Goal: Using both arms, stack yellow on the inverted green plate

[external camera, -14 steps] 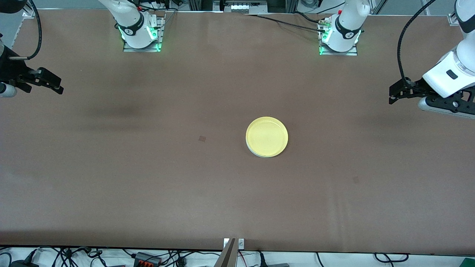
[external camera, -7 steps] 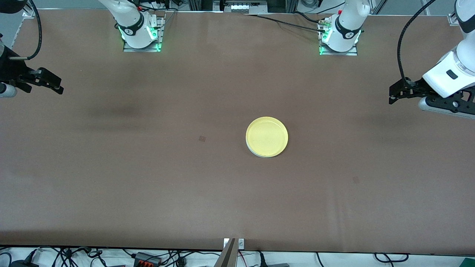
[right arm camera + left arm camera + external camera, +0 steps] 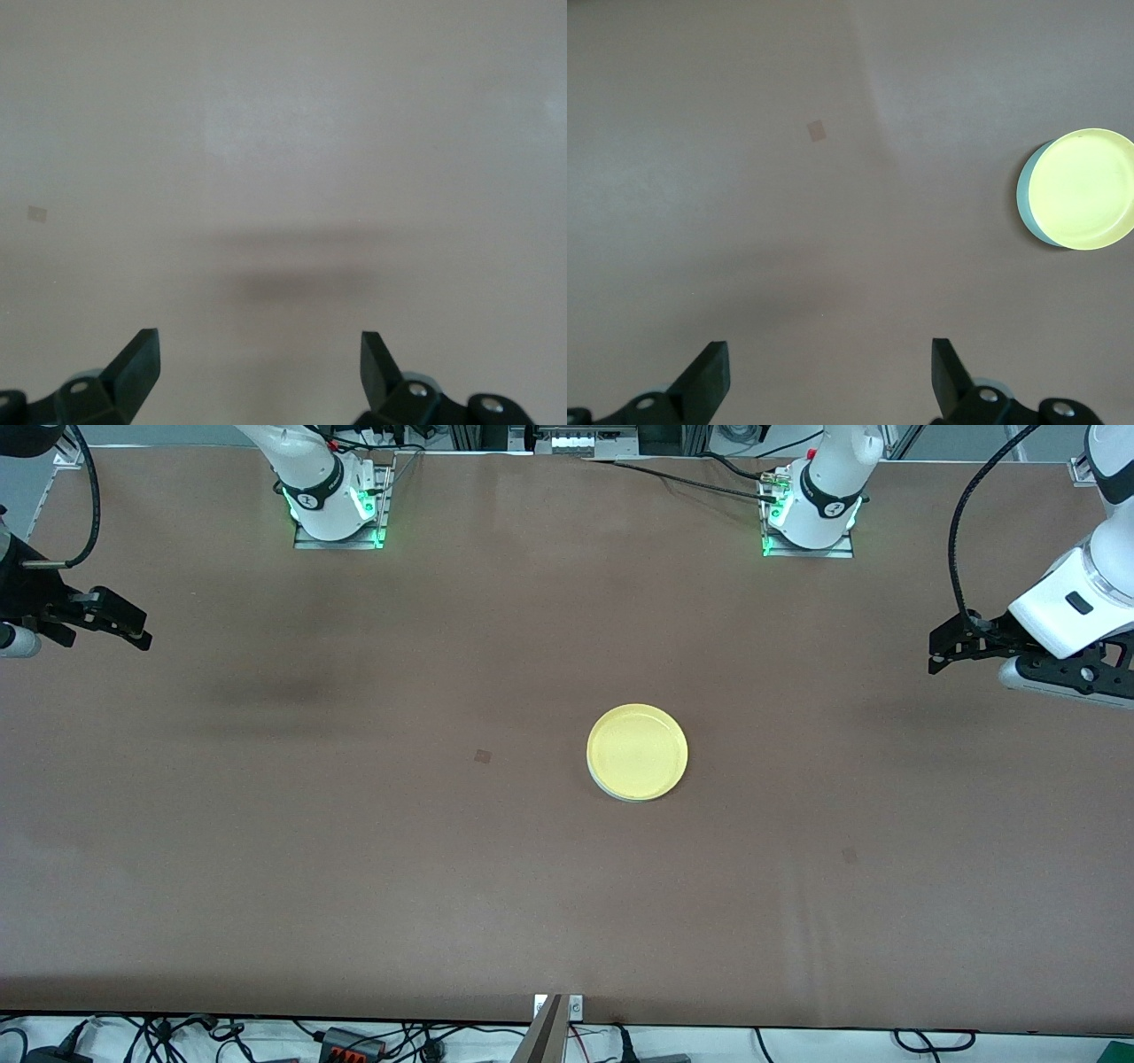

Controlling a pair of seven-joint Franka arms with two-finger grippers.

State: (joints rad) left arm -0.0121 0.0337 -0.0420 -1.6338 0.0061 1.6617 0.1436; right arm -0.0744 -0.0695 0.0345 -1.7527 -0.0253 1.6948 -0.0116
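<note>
The counter (image 3: pixel 354 868) carried the finished stack near its middle: the yellow plate (image 3: pixel 637 751) sat on the green plate (image 3: pixel 1025 190). Left hand (image 3: pixel 952 645) and right hand (image 3: pixel 120 622) hung apart, empty, over the counter's ends.

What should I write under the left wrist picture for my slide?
Open left tool hovers over the brown table, with the yellow plate stacked on the green plate.

right hand (image 3: pixel 259 361), fingers (image 3: pixel 137 354) wide apart, over bare brown table (image 3: pixel 283 133)
</note>
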